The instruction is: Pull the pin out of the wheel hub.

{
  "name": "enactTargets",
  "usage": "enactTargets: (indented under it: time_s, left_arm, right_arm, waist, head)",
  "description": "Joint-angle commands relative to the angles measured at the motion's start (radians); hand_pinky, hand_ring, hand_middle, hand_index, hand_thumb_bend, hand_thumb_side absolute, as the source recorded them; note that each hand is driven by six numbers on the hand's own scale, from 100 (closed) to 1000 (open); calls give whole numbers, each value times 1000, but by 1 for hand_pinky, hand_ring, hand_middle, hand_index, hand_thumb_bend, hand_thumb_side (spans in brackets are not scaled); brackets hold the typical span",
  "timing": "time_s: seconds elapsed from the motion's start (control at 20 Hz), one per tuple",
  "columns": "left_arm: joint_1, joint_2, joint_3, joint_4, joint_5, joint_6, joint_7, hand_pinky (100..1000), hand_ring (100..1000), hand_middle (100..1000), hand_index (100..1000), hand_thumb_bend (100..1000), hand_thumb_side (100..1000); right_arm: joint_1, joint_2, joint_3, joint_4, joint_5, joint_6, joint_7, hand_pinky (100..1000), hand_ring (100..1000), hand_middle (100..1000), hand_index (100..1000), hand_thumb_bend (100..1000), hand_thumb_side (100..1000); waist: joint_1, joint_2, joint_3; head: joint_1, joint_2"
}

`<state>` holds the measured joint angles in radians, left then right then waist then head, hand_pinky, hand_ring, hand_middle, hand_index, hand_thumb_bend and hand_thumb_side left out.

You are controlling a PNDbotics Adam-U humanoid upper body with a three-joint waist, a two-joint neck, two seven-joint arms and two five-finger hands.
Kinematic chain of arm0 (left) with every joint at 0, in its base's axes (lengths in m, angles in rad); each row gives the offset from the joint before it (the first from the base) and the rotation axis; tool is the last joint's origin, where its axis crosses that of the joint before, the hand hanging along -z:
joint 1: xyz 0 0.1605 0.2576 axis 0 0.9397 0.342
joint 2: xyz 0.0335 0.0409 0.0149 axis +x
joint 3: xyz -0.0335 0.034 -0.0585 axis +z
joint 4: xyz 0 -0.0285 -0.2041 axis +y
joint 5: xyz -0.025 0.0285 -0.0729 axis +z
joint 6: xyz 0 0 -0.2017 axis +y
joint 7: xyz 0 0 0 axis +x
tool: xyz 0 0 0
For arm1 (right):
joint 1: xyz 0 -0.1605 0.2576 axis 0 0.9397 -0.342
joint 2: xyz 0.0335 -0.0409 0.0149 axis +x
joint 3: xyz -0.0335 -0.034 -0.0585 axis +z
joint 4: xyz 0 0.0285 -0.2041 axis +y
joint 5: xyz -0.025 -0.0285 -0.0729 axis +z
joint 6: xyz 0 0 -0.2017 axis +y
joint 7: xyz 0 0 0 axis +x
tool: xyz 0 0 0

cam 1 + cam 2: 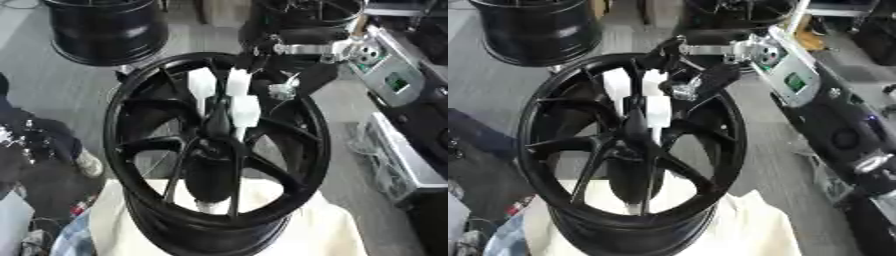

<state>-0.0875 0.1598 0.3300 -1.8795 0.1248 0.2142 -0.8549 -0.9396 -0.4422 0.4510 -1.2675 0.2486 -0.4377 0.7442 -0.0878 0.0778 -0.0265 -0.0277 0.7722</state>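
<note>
Right hand (645,95) over wheel hub (636,135)

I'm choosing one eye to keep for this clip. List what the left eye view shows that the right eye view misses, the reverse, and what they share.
Only the left eye view shows a light shoe on the floor at the left, and a wire tray at the right.

Only the right eye view shows more of the black machine at the right.

Both show the black wheel on pale cloth, the right robot hand at the wheel hub, and a second rim behind.
</note>
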Motion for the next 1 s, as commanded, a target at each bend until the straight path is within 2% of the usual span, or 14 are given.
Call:
enactTargets:
  time_s: [0.05,0.35,1.0]
  left_arm:
    - [-6,18,3,-11,-2,0,-6,588,532,665,750,100,912]
    - [-6,17,3,-11,-4,1,-8,588,532,665,750,100,914]
    - [-6,18,3,-11,-4,1,-11,589,532,666,751,100,914]
  right_arm:
    - [-26,-2,-13,-3,-10,-78,124,781,786,830,944,126,737]
    - [-27,9,-11,0,-12,-76,159,781,786,830,944,124,748]
    - [-12,-10,16,-42,-20,-79,163,781,787,829,945,120,769]
  waist:
    - [7,-12,-1]
    - [6,-12,0]
    - [6,-11,-6]
  head:
    - [0,-2]
    - [0,-2]
    - [2,-2]
